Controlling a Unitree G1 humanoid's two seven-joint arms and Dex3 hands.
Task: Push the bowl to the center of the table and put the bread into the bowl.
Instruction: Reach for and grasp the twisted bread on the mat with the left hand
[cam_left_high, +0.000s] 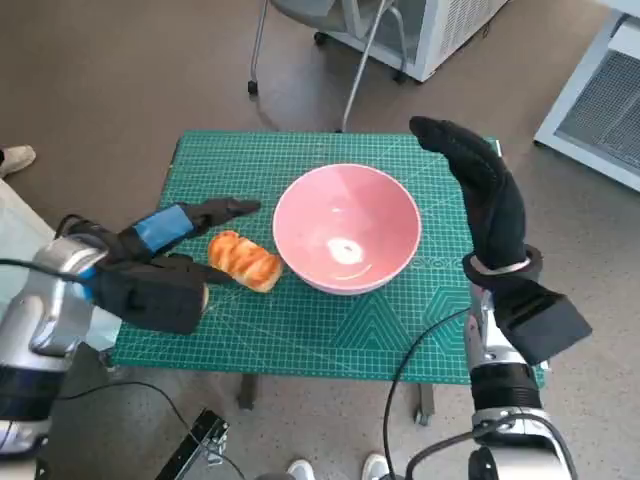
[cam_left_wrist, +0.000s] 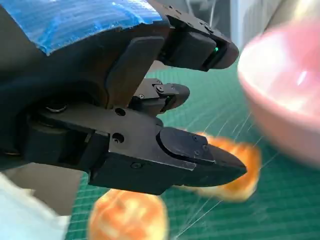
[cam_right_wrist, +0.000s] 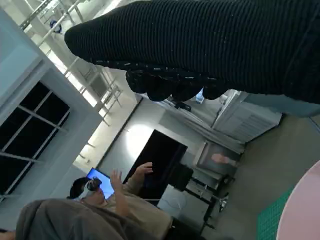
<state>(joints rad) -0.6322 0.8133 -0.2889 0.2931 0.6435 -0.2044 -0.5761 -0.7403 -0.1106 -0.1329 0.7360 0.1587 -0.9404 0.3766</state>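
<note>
The golden-brown bread roll (cam_left_high: 244, 261) is being approached by the left robot hand (cam_left_high: 150, 262), fingers spread and empty, beside the pink round bowl (cam_left_high: 346, 228) mid-table. The right robot hand (cam_left_high: 485, 195) is being held flat, empty. Closing round the roll is judged next.

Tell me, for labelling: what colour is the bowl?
Pink; the bowl shows best in the head view.

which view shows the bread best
The head view: the whole bread lies on the green mat, left of the pink bowl, beside the left hand. The left wrist view shows it only blurred, partly hidden behind that hand's fingers. The right wrist view does not show it.
</note>
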